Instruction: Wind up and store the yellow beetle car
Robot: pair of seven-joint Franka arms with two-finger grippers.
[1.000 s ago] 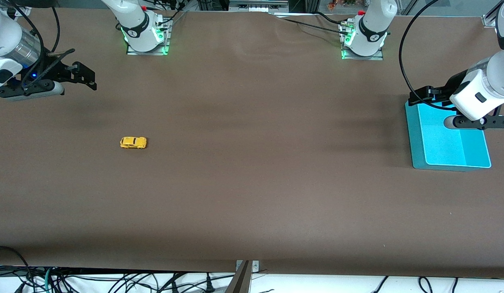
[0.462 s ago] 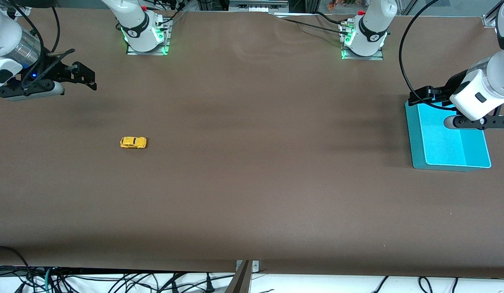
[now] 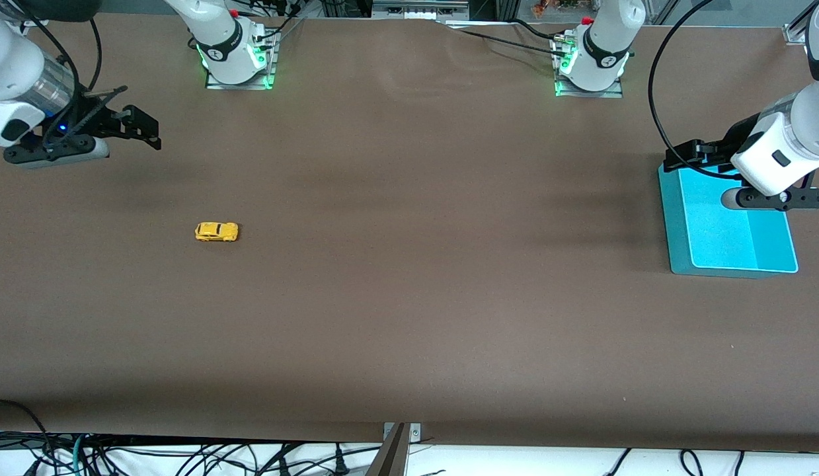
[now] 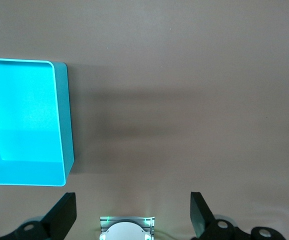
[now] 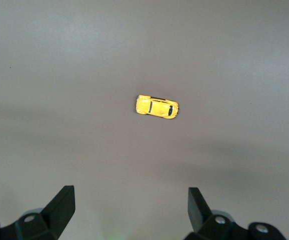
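The yellow beetle car (image 3: 217,231) stands on the brown table toward the right arm's end, alone and untouched. It also shows in the right wrist view (image 5: 157,106), well ahead of the fingers. My right gripper (image 3: 141,127) hovers open and empty above the table at that end, some way from the car; its jaws stand wide apart in the right wrist view (image 5: 129,210). My left gripper (image 3: 687,154) is open and empty above the edge of the cyan bin (image 3: 677,225), and also shows in the left wrist view (image 4: 133,212).
The cyan bin is empty and sits at the left arm's end of the table; its wall shows in the left wrist view (image 4: 67,125). The two arm bases (image 3: 237,59) (image 3: 591,66) stand along the table edge farthest from the front camera.
My right gripper has barely moved. The car, the bin and the left arm have not moved.
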